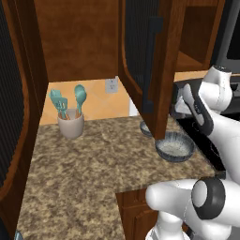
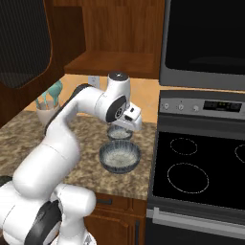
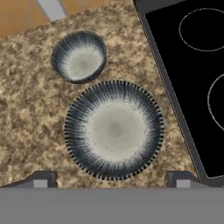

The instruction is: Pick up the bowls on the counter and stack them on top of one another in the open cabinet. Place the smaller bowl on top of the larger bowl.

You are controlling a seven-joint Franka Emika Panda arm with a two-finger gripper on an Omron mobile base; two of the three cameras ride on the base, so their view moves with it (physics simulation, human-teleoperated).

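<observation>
Two dark grey-blue bowls with pale speckled insides sit on the granite counter (image 1: 89, 164) near its right end. The larger bowl (image 3: 113, 130) (image 2: 119, 156) (image 1: 174, 146) is nearer the counter's front edge. The smaller bowl (image 3: 79, 57) (image 2: 119, 133) lies just behind it; in the left base view the smaller bowl (image 1: 146, 128) is half hidden by the cabinet door. My gripper (image 3: 111, 181) hangs open above the larger bowl, its fingertips (image 3: 41, 179) spread wide, holding nothing. The hand (image 2: 130, 118) hovers over both bowls. The open cabinet (image 2: 115, 62) is above the counter.
The open cabinet door (image 1: 147, 65) with its dark bar handle hangs out over the counter beside the bowls. A beige cup of teal utensils (image 1: 71, 123) stands at the back left. The black stovetop (image 2: 198, 167) borders the counter on the right, with an oven panel above.
</observation>
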